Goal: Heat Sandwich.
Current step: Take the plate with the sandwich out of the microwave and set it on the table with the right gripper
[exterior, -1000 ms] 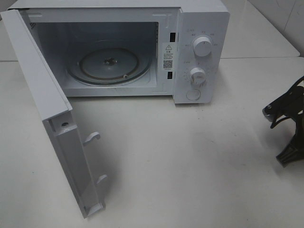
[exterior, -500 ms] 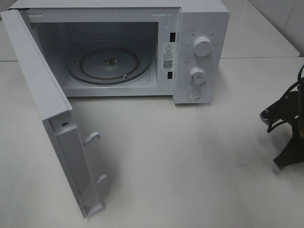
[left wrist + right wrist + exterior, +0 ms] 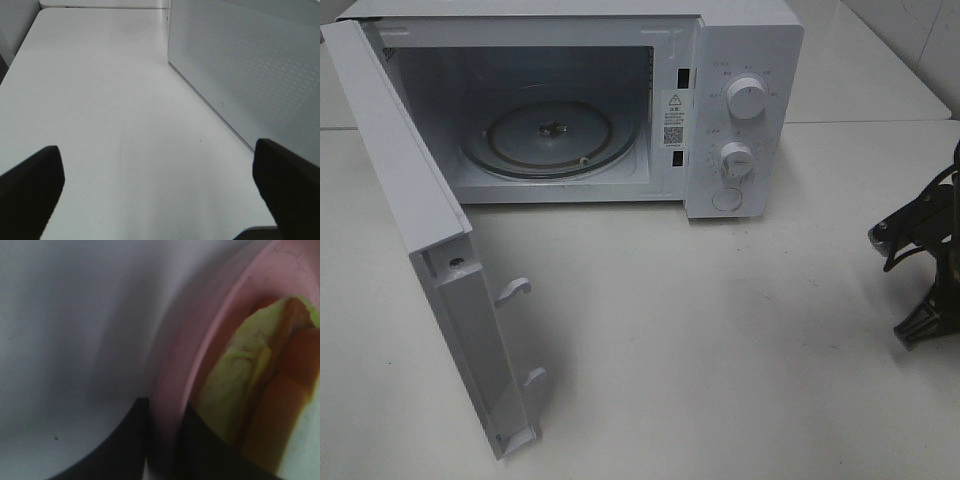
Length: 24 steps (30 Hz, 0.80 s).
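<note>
My right pincer point(image 3: 162, 450) gripped the pink plate point(image 3: 200, 340) rim, sandwich point(image 3: 260, 390) aboard, at the table's point(image 3: 720, 350) right edge; my left pincer point(image 3: 160, 192) gaped empty beside the microwave point(image 3: 740, 110).

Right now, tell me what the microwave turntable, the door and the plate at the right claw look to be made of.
Turntable: clear glass, glossy; the hub shows through it.
Microwave door: white plastic, smooth, probably moulded, with hook latches.
Pink plate: matte, speckled, maybe ceramic or melamine; too blurred to tell. The right claw straddles its rim.
</note>
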Tool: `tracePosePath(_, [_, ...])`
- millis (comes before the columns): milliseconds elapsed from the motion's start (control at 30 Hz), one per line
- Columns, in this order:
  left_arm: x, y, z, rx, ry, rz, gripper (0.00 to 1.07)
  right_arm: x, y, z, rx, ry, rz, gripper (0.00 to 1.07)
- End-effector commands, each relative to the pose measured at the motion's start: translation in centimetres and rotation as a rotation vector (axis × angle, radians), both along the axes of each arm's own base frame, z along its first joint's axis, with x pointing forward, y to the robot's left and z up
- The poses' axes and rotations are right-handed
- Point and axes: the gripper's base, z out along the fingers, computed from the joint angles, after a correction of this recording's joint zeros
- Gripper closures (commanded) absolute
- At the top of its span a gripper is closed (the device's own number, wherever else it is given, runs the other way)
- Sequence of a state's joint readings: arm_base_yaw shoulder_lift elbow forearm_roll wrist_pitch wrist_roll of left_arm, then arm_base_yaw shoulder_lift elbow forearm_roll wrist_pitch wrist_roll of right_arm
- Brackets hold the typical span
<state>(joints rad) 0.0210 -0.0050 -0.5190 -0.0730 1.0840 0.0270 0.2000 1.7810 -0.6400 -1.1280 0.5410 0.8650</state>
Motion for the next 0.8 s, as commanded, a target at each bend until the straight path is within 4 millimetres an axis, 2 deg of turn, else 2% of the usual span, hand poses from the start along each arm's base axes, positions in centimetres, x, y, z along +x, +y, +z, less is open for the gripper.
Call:
tracePosePath(33, [-0.2, 0.0, 0.0, -0.002, -0.027, 0.003, 0.09, 0.0, 0.2, 1.3, 0.046, -0.053, -0.024, 0.73])
tracePosePath(67, [-0.2, 0.0, 0.0, -0.002, -0.027, 0.003, 0.09, -0.1, 0.3, 1.6, 0.056, -0.058, -0.032, 0.68])
tracePosePath(100, [-0.2, 0.0, 0.0, -0.002, -0.027, 0.003, 0.09, -0.1, 0.3, 1.6, 0.056, -0.058, -0.032, 0.68])
tracePosePath(233, [-0.2, 0.0, 0.0, -0.002, -0.027, 0.003, 0.09, -0.5, 0.5, 3.0, 0.101, -0.071, -0.034, 0.44])
tracePosePath(267, [-0.2, 0.0, 0.0, -0.002, -0.027, 0.003, 0.09, -0.5, 0.5, 3.0, 0.101, -0.071, -0.034, 0.44])
tracePosePath(333, [-0.2, 0.0, 0.0, -0.002, -0.027, 0.003, 0.09, -1.0, 0.7, 4.1, 0.139, -0.077, -0.027, 0.35])
tracePosePath(400, [-0.2, 0.0, 0.0, -0.002, -0.027, 0.003, 0.09, -1.4, 0.9, 4.9, 0.179, -0.081, -0.036, 0.31])
tracePosePath(567, [-0.2, 0.0, 0.0, -0.002, -0.027, 0.003, 0.09, -2.2, 1.4, 6.3, 0.258, -0.087, -0.025, 0.30])
tracePosePath(800, [-0.2, 0.0, 0.0, -0.002, -0.027, 0.003, 0.09, -4.4, 2.4, 9.3, 0.438, -0.100, -0.018, 0.31])
